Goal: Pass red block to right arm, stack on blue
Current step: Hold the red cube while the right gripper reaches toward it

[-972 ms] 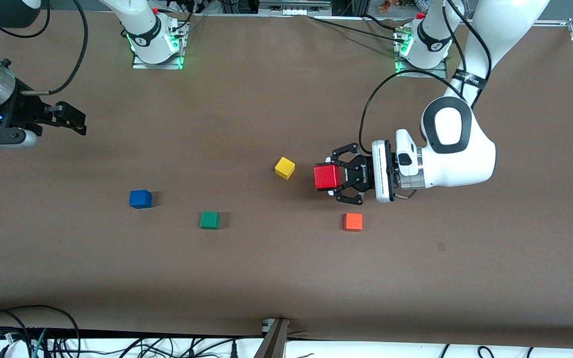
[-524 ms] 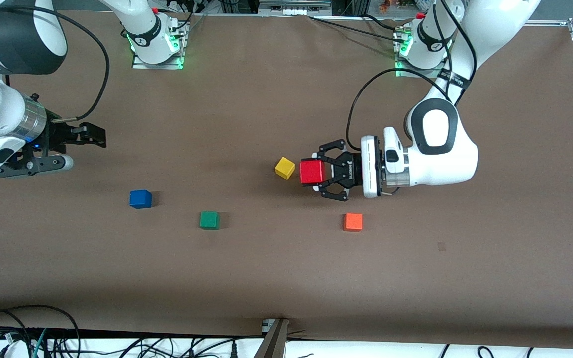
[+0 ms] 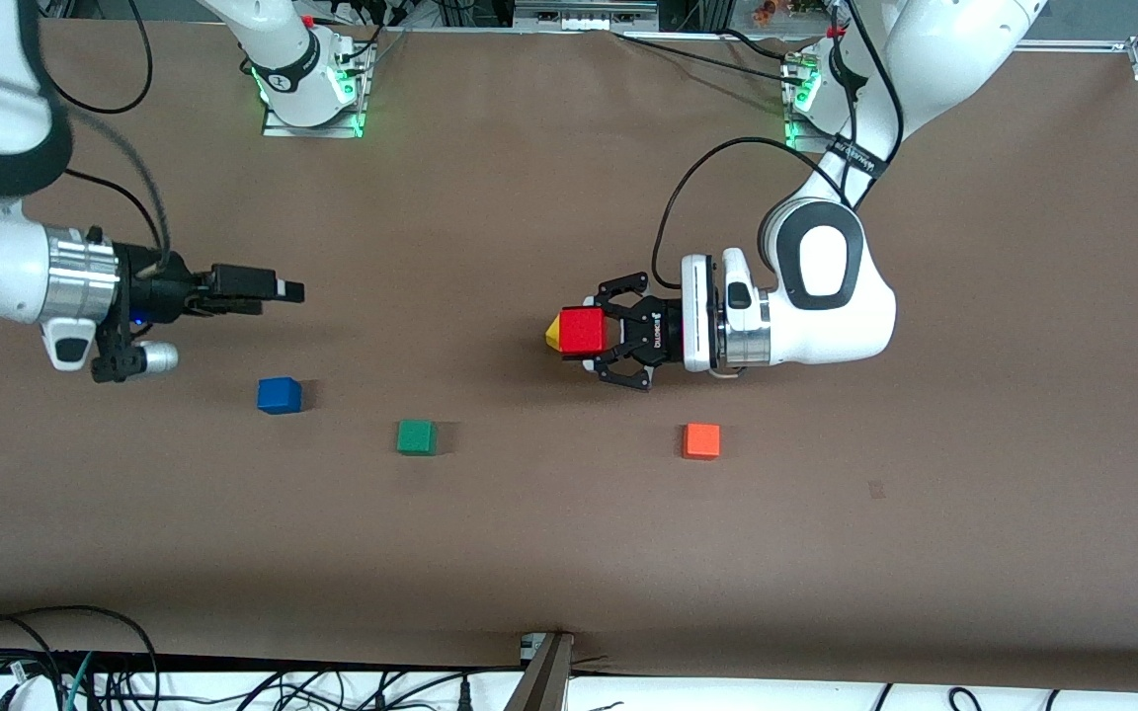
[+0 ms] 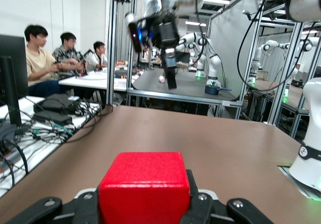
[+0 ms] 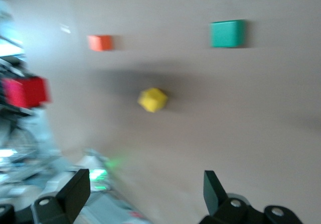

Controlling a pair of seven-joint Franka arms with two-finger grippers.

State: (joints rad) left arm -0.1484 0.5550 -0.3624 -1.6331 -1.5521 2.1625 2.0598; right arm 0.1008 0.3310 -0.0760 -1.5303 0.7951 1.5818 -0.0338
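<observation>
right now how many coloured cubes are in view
5. The red block is held in the left tool, partly covering the yellow cube below it. On the table: the blue cube, the green cube and the orange cube.

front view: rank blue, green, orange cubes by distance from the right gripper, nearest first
Measured from the right gripper, over the table toward the left arm's end:
1. Blue cube: nearest, on the table just nearer the front camera than the gripper.
2. Green cube: mid-table, a little nearer the camera than the blue cube.
3. Orange cube: farthest, toward the left arm's end.
</observation>
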